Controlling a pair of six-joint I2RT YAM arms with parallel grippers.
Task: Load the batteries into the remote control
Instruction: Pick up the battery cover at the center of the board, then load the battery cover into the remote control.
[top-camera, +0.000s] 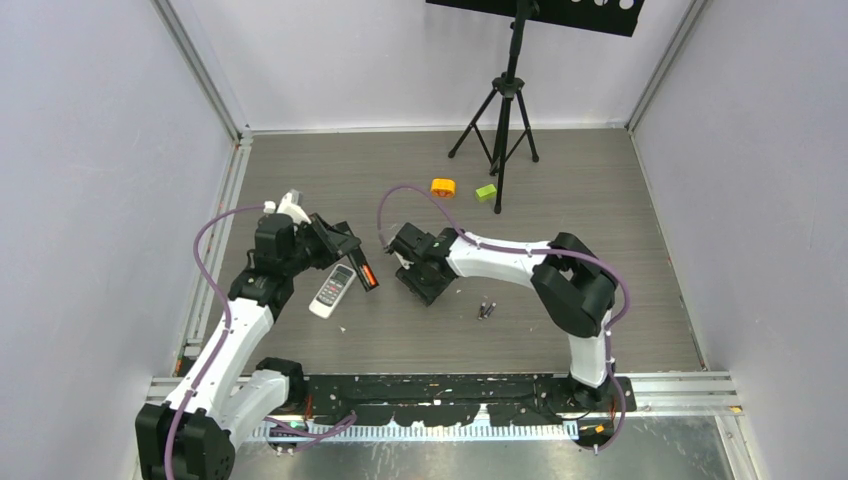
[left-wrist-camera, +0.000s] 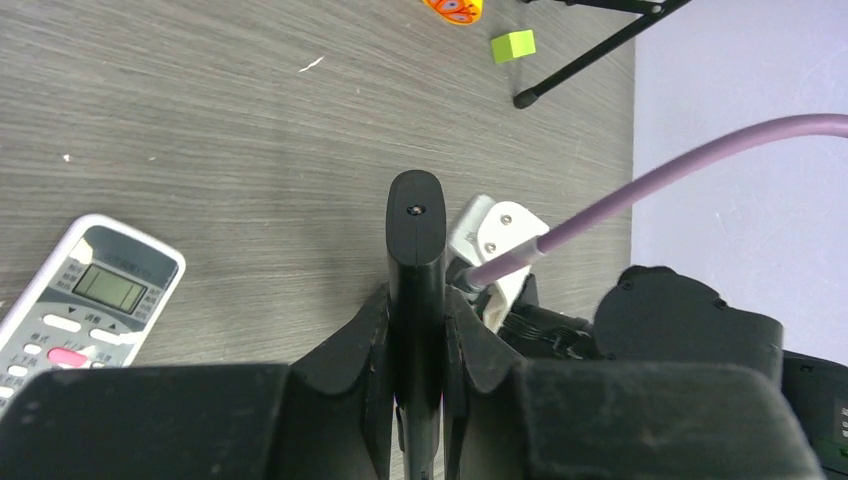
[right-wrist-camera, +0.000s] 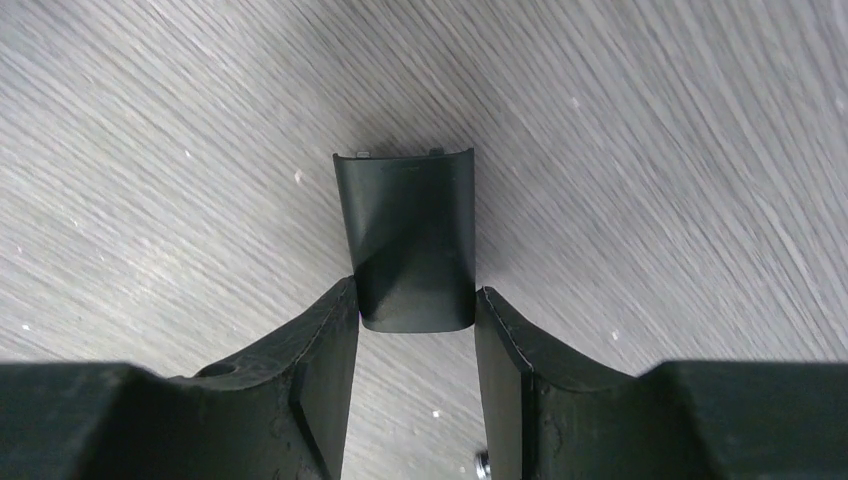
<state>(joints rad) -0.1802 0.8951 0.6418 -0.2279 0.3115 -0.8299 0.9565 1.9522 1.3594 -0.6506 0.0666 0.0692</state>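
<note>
- Left gripper (left-wrist-camera: 416, 305): jaws clamped tight on a slim black plastic remote control (left-wrist-camera: 415, 225). The wrist view shows it edge-on, its rounded tip sticking out past the fingers, off the table.
- Top view: an orange-red strip shows on that remote's exposed face. Cannot tell what it is.
- Right gripper (right-wrist-camera: 415, 300): low over the table, just right of the held remote. Its fingers are pressed against both side edges of a curved black plastic battery cover (right-wrist-camera: 410, 230). The cover's near end sits between the tips and the rest reaches out ahead.
- Batteries (top-camera: 486, 310): tiny dark thin cylinders, loose on the grey wood-grain table (top-camera: 600, 200), bunched together. They lie right of the right gripper, near that arm's forearm, apart from both remotes. There are two, dark with silver ends.
- White plastic remote with a grey screen (top-camera: 332, 290): face up on the table, just beside the left gripper on its near side.
- Orange round block (top-camera: 443, 187) and lime green block (top-camera: 486, 192): near each other at the far side, by the feet of the black tripod (top-camera: 505, 110).
</note>
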